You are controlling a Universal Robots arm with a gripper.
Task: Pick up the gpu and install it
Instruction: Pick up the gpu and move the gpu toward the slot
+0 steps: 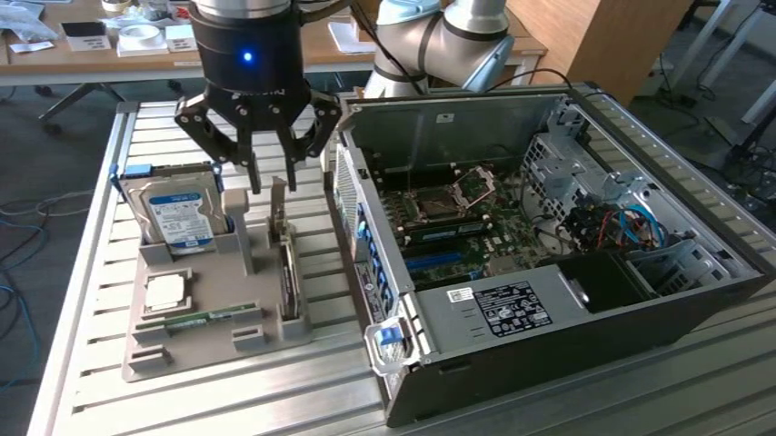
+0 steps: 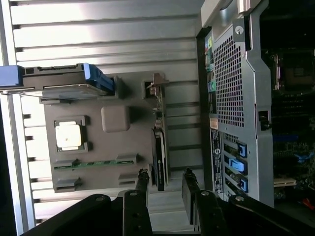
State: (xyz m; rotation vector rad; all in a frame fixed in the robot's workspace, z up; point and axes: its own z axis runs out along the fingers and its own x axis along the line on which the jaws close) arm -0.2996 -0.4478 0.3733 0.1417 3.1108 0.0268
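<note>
The black metal fingers (image 2: 142, 186) stand open and apart, pointing down just above the thin dark green gpu card with its black cooler face and silver end bracket (image 1: 289, 263). In the wrist view the near end of the gpu (image 2: 160, 157) lies in line with the gap between the fingers, and they do not appear to be touching it. They hang from a black robot wrist with a blue light (image 1: 249, 50).

The gpu stands on its edge in a slot of a grey moulded holder tray (image 1: 200, 354), on the exterior view's left. The same tray carries a boxy silver hard drive with a blue-white label (image 1: 182, 216), a square silver processor chip (image 1: 166, 292) and a narrow green memory stick (image 1: 200, 318). The tray sits on a slatted metal table (image 1: 85, 363).

On the exterior view's right, just beside the tray, lies an open black and grey computer case (image 1: 679, 300) with its green motherboard (image 1: 485, 236) exposed.

As a judgement, the task is at an early stage: the fingers are lined up over the gpu, but the pick-up is not yet done, and the install into the case is all left to do
</note>
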